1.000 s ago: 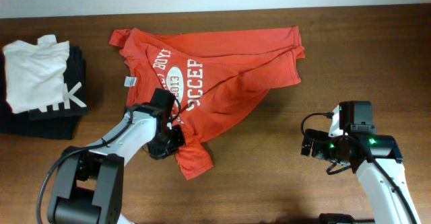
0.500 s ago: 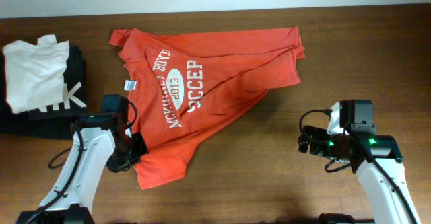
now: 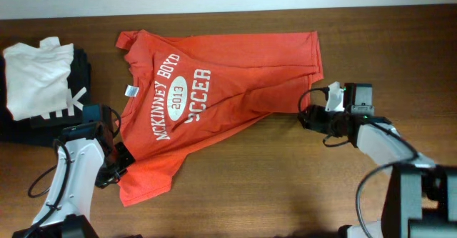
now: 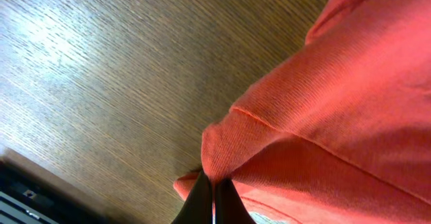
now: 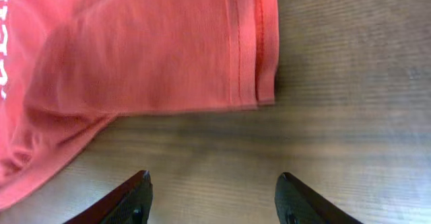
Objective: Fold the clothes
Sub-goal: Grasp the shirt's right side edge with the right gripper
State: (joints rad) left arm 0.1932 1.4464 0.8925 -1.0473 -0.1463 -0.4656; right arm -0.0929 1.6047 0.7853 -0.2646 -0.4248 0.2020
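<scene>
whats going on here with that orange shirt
Two robot arms are working on an orange-red T-shirt lying on the wooden table. The left gripper is shut on an edge of the fabric near a lower corner. The right gripper is open over bare wood just off the shirt's hem. The shirt is wrinkled and not yet folded.
</scene>
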